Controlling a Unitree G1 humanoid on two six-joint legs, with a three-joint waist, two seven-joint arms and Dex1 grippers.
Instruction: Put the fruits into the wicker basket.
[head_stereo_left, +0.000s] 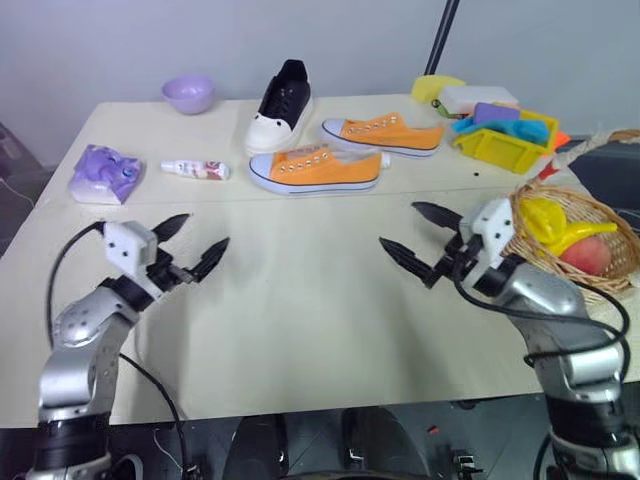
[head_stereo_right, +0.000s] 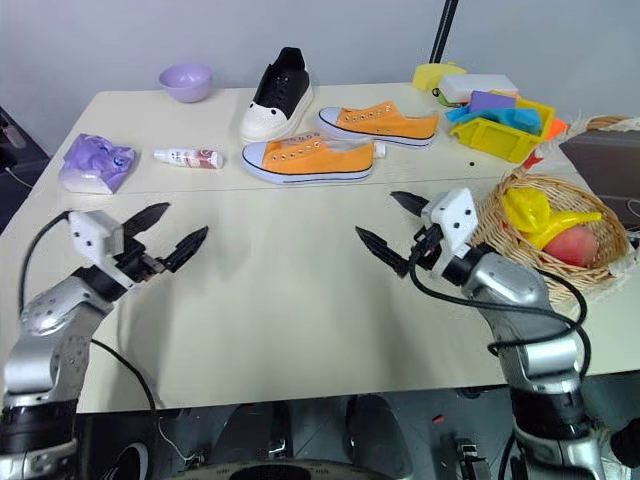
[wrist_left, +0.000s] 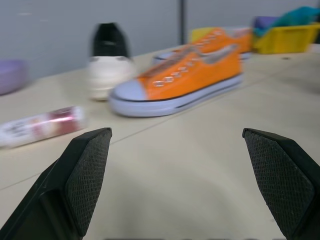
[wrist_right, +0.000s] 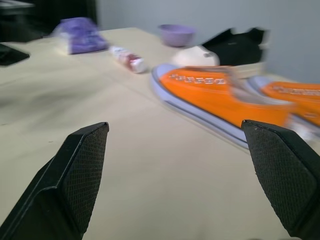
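The wicker basket (head_stereo_left: 610, 275) stands at the table's right edge, its handle (head_stereo_left: 590, 145) arching behind it. Inside lie fruits: a yellow starfruit (head_stereo_left: 540, 220), a yellow banana (head_stereo_left: 580, 233) and a pink peach (head_stereo_left: 592, 255). My right gripper (head_stereo_left: 420, 240) hovers open just left of the basket, pointing left over bare table, nothing between its fingers. My left gripper (head_stereo_left: 195, 245) is open and empty above the table's left part, pointing right. Its wrist view looks between the fingers (wrist_left: 85, 175) toward the shoes.
Two orange sneakers (head_stereo_left: 315, 167) (head_stereo_left: 385, 133) and a black-and-white shoe (head_stereo_left: 280, 105) lie at the back middle. A small tube (head_stereo_left: 195, 169), a purple pack (head_stereo_left: 105, 172) and a purple bowl (head_stereo_left: 188, 93) sit back left. A yellow bin (head_stereo_left: 505, 135) with sponges stands back right.
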